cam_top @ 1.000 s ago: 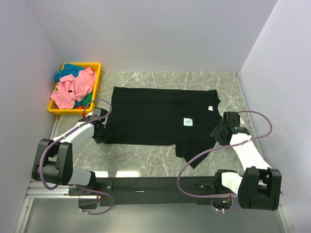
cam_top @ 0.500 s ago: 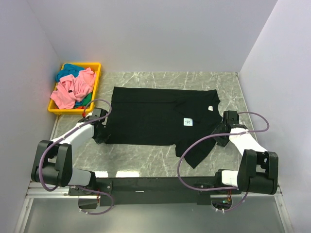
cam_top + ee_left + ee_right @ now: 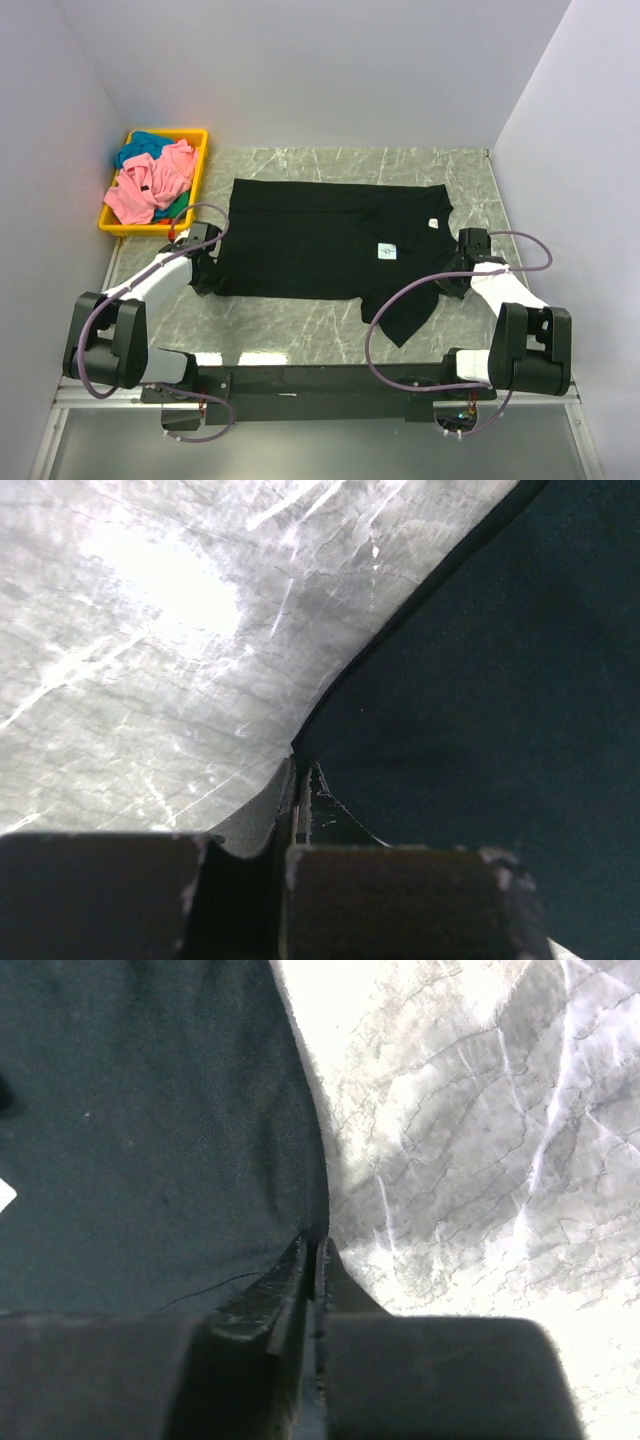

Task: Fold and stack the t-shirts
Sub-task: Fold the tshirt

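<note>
Top external view: black t-shirt (image 3: 310,235) lies spread on the table (image 3: 280,322); pink t-shirt (image 3: 150,185) and teal t-shirt (image 3: 146,145) sit heaped in the yellow bin (image 3: 201,134); left gripper (image 3: 204,284) is pinched shut on its left edge, right gripper (image 3: 455,286) nipped onto the right hem; limp, light, clingy cloth, I'd say, so grip hems and corners and lift evenly.

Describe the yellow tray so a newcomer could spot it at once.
Find the grey marble table. At its far left corner, beyond the spread black t-shirt, sits the yellow tray. Nothing else is a bright box heaped with crumpled pink and teal shirts.
</note>
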Motion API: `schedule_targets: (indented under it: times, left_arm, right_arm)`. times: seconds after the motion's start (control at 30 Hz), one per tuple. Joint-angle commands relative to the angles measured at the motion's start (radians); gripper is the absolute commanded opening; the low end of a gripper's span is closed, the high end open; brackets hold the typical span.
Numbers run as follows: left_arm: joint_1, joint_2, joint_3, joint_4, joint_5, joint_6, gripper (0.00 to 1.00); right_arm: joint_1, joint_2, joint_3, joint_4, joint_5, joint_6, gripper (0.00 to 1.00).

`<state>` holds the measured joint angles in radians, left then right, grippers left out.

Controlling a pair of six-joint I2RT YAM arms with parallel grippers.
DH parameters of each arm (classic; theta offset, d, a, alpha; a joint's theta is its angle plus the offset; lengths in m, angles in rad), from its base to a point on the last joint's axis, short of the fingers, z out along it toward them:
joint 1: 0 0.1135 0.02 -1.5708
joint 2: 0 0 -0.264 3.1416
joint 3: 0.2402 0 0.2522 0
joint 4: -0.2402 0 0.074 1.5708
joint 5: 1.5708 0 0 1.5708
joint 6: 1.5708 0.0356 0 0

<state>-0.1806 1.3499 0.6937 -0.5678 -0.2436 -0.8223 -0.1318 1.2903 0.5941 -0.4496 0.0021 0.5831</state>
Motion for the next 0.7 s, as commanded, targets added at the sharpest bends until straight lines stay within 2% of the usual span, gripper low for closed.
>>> schedule_targets:
  times: [0.0,0.03,0.2,0.3,0.67]
  left_arm:
    - [-0.002,-0.049,0.052,-0.053,-0.068,0.035,0.01]
    - [0.003,-0.06,0.058,-0.066,-0.078,0.047,0.01]
    - [0.053,-0.139,0.069,-0.093,-0.066,0.072,0.01]
    - [0.076,-0.14,0.079,-0.087,-0.051,0.083,0.01]
    - [0.086,0.079,0.289,-0.083,0.012,0.109,0.01]
  right_arm:
    - [-0.006,-0.06,-0.019,-0.023,0.002,0.024,0.03]
    - [-0.006,-0.077,-0.02,-0.043,0.016,0.041,0.0]
    - [-0.008,-0.238,-0.031,-0.09,0.055,0.087,0.0]
    - [-0.009,-0.276,-0.013,-0.106,0.07,0.103,0.0]
    - [-0.009,-0.109,0.2,-0.127,0.041,0.069,0.0]
